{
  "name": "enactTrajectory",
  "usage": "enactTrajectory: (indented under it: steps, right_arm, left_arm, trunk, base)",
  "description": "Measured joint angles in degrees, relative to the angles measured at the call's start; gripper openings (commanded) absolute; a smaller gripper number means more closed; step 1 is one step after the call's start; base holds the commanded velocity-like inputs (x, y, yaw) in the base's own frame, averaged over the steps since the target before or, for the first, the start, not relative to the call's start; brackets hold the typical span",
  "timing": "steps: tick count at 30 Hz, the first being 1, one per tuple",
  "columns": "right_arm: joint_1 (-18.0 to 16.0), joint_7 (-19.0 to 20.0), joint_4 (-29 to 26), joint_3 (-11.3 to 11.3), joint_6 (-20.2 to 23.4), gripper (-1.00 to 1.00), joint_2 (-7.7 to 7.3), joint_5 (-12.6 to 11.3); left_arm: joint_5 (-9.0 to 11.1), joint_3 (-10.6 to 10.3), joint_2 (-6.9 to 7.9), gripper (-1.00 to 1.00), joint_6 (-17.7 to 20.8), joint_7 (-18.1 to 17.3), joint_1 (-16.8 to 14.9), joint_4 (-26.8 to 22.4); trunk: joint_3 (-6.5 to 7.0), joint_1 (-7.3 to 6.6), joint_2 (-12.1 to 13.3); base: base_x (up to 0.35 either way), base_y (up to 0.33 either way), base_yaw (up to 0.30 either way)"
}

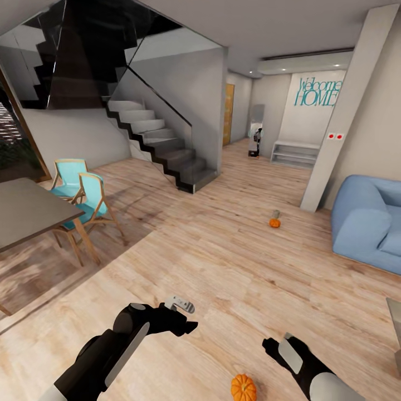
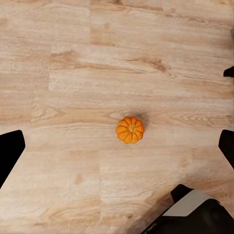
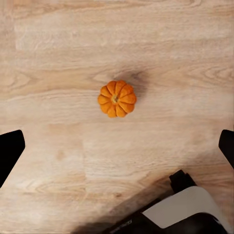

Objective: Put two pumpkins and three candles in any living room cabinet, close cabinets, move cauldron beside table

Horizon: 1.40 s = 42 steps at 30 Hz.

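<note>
One small orange pumpkin (image 1: 243, 388) sits on the wood floor just in front of me, between my two arms. It shows under my left gripper (image 2: 117, 151) as the pumpkin (image 2: 130, 129), and under my right gripper (image 3: 117, 151) as the pumpkin (image 3: 117, 98). Both grippers hang above the floor, open, with nothing between their dark fingertips (image 2: 9, 152) (image 3: 9, 152). A second pumpkin (image 1: 274, 223) lies farther off near the pillar, with a grey-beige candle (image 1: 275, 214) right behind it. The cabinet and the cauldron are out of view.
A dark dining table (image 1: 28, 214) with teal chairs (image 1: 89, 203) stands at the left. A blue sofa (image 1: 370, 223) is at the right, beside a slanted pillar (image 1: 340, 117). Stairs (image 1: 161, 145) rise at the back, and a white shelf bench (image 1: 295, 153) stands by the far wall.
</note>
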Motion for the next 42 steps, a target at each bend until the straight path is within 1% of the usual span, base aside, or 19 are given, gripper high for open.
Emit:
enactTrajectory:
  steps: [2,3,4,6,7,8,9,12,15,18,20,25,34,42]
  right_arm:
    - [-1.8,-1.0,0.1,1.1,2.5,1.0,0.8,0.0]
    - [-2.2,-1.2,0.1,1.5,3.1,1.0,1.09,0.0]
    - [-2.7,-1.4,0.1,2.3,3.7,1.0,1.79,0.1]
    - [-3.1,-1.5,0.1,3.3,3.8,1.0,2.68,0.2]
    - [-3.3,-1.6,0.1,4.6,3.5,1.0,3.65,0.2]
    - [-3.3,-1.6,0.1,5.4,3.4,1.0,4.2,0.3]
    - [-3.4,-1.7,0.2,7.1,3.2,1.0,5.11,0.3]
    - [-3.5,-1.7,0.2,10.2,2.9,1.0,6.18,0.2]
    - [-3.6,-1.8,0.4,11.5,2.7,1.0,6.57,0.2]
    - [-3.6,-1.8,0.6,12.0,2.5,1.0,6.69,0.2]
    - [-3.6,-1.8,0.8,12.2,1.4,1.0,6.77,0.1]
    - [-3.6,-1.8,1.3,12.2,0.1,1.0,6.73,0.0]
    - [-3.6,-1.8,2.3,12.1,-0.4,1.0,6.61,0.0]
    - [-3.6,-1.8,2.3,12.5,-0.4,1.0,6.6,0.2]
  left_arm:
    - [0.0,0.0,0.0,1.0,0.0,0.0,0.0,-0.1]
    - [0.0,0.0,0.0,1.0,0.0,0.0,0.0,-0.1]
    - [0.0,0.0,0.0,1.0,0.0,0.0,0.0,0.0]
    - [0.0,0.0,0.0,1.0,0.0,0.0,0.0,0.0]
    - [0.0,0.0,0.03,1.0,0.0,0.0,0.0,0.0]
    - [0.0,0.0,0.04,1.0,0.0,0.0,0.0,0.0]
    - [0.0,0.0,0.06,1.0,0.0,0.0,0.0,0.0]
    - [0.0,0.0,0.08,1.0,0.0,0.0,0.0,0.0]
    - [-0.1,0.0,0.09,1.0,0.1,0.0,0.0,0.1]
    - [-0.1,0.0,0.09,1.0,0.1,0.0,0.0,0.1]
    - [-0.1,0.0,0.09,1.0,0.0,0.0,0.0,0.1]
    - [-0.1,0.0,0.09,1.0,0.0,0.0,0.0,0.1]
    - [-0.1,0.0,0.06,1.0,0.0,0.8,0.0,0.2]
    - [-0.2,0.0,0.04,1.0,0.0,1.0,0.0,0.2]
  trunk:
    - [0.0,-0.01,0.0]
    - [0.0,-0.01,0.0]
    - [0.0,-0.02,0.0]
    - [-0.01,-0.02,0.0]
    - [-0.01,-0.02,0.0]
    - [-0.01,-0.01,0.0]
    - [-0.01,-0.01,0.0]
    - [0.0,0.0,0.0]
    - [-0.01,0.0,0.0]
    - [-0.01,-0.01,0.0]
    - [-0.01,-0.02,0.0]
    - [-0.01,0.0,0.0]
    - [-0.01,-0.01,0.0]
    - [0.0,-0.01,0.0]
  base:
    - [0.101,-0.079,0.0]
    - [0.182,-0.076,0.0]
    - [0.209,-0.061,0.0]
    - [0.204,-0.04,0.0]
    - [0.159,-0.025,0.0]
    - [0.102,-0.016,0.0]
    - [0.082,-0.013,0.0]
    - [0.047,-0.007,0.0]
    - [0.059,0.0,0.0]
    - [0.153,0.05,0.0]
    - [0.177,0.065,0.0]
    - [0.069,0.005,0.0]
    - [0.063,-0.162,0.0]
    - [0.147,-0.112,0.0]
